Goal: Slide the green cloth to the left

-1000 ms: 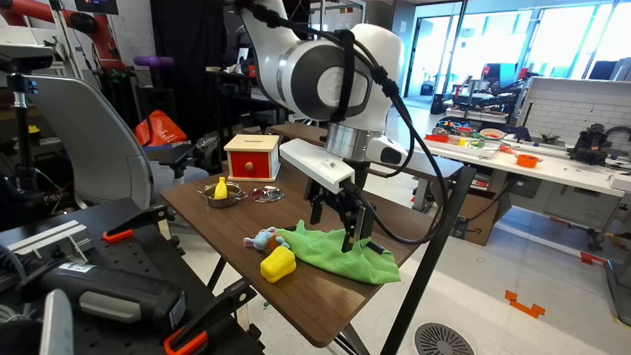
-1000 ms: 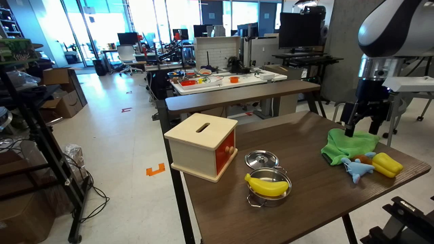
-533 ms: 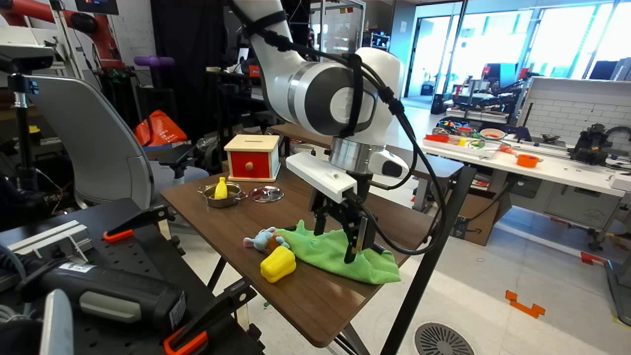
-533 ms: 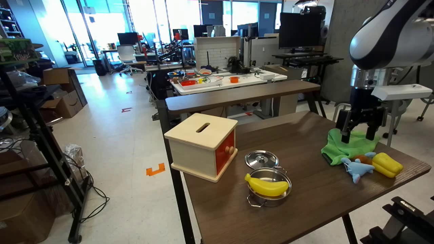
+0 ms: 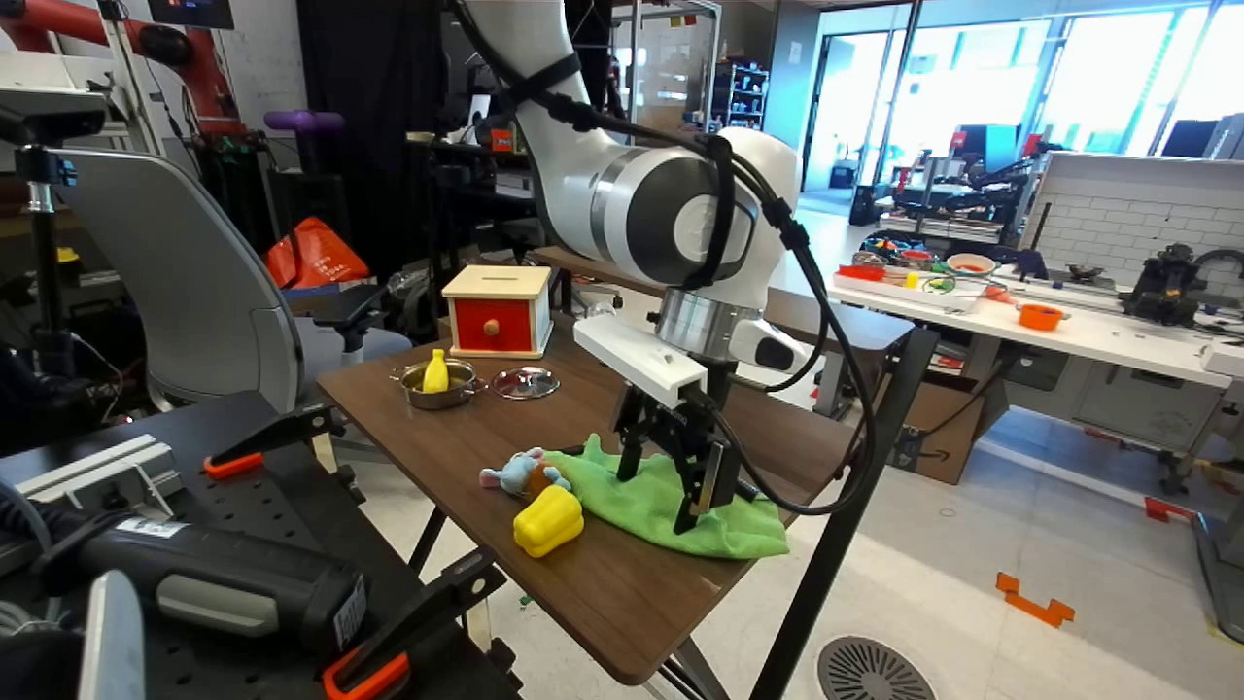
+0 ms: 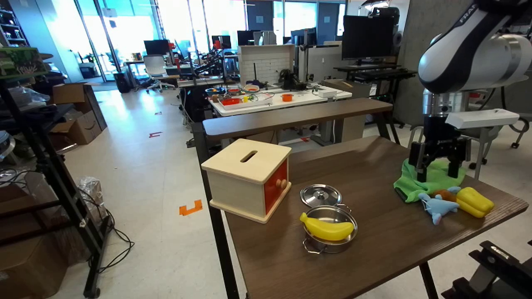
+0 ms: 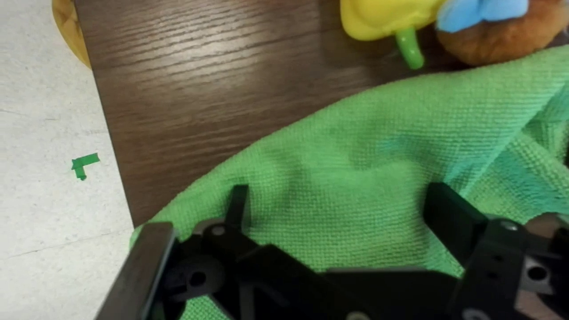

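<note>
The black gripper (image 7: 338,194), jaws spread wide, points down at a rumpled green cloth (image 5: 651,509) lying on the brown counter (image 5: 622,603), beside a blue-and-brown plush toy (image 6: 439,207) and a yellow bell pepper (image 5: 549,521).

In the wrist view we see soft glare on the tabletop (image 7: 195,84), beyond the fingers (image 7: 453,218); in an exterior view, windows (image 5: 1113,78) far behind them are overexposed.
</note>
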Tool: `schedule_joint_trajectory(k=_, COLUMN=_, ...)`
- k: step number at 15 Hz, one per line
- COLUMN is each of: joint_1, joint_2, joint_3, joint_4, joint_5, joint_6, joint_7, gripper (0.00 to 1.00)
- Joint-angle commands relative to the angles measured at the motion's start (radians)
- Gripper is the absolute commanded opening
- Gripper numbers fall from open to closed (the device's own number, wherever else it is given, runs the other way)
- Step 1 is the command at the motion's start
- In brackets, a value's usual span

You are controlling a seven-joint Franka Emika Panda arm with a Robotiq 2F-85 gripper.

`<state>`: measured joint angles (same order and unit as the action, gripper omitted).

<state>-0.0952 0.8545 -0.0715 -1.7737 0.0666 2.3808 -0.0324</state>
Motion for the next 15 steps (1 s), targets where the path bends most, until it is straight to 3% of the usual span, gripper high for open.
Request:
schedule_joint_trajectory(k=1, joint_1=0.015, joint_2=0.061, joint_3=-0.005, joint_4=0.105, joint_5=-0.024, joint_6=-0.077, joint_7=0.043, gripper=1.00)
schedule_joint_trajectory(k=15, joint_1=0.108, joint_2=0.288, joint_3=-0.001, joint_4=0.514, joint_5=-0.049, joint_6=-0.255, joint_7=0.154, gripper=1.00)
